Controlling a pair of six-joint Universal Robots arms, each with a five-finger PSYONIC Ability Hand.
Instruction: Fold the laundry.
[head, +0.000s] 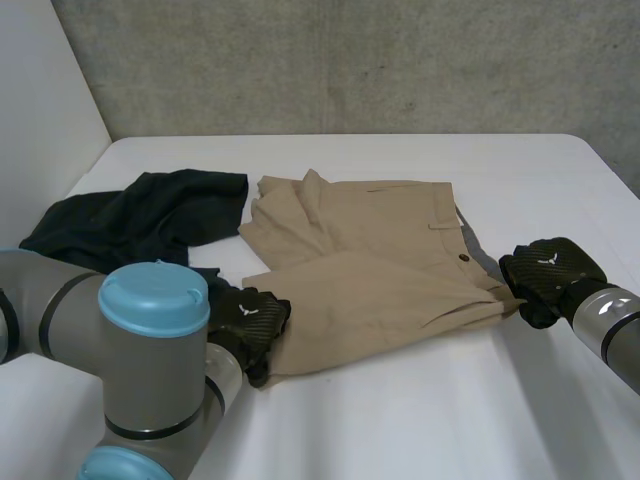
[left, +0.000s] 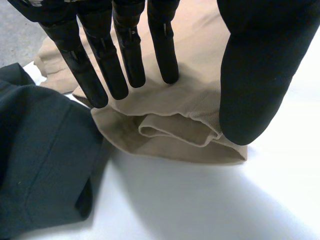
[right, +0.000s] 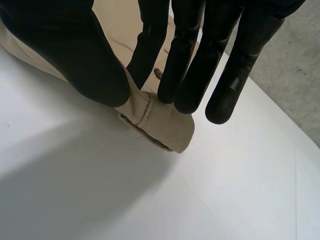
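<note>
Tan shorts (head: 370, 270) lie flat on the white table (head: 450, 400), doubled over on themselves, stretched between the two hands. The left hand (head: 248, 318) sits on the hem corner. In its wrist view the straight fingers (left: 100, 65) rest their tips on the top layer while the thumb stands apart from them, its tip against the folded hem edge. The hand is relaxed, not clamped, and the cloth under its palm is hidden. The left arm's big grey joint covers part of this hand and the table beside it. The right hand (head: 550, 272) is at the waistband end. In its wrist view the thumb (right: 90, 55) and fingertips squeeze the waistband corner between them, so the corner bulges out below. A small dark button (right: 158, 74) peeps between the fingers. A dark garment (head: 140, 220) lies crumpled just beside the left hand, touching the shorts, its near edge lost behind the left arm.
</note>
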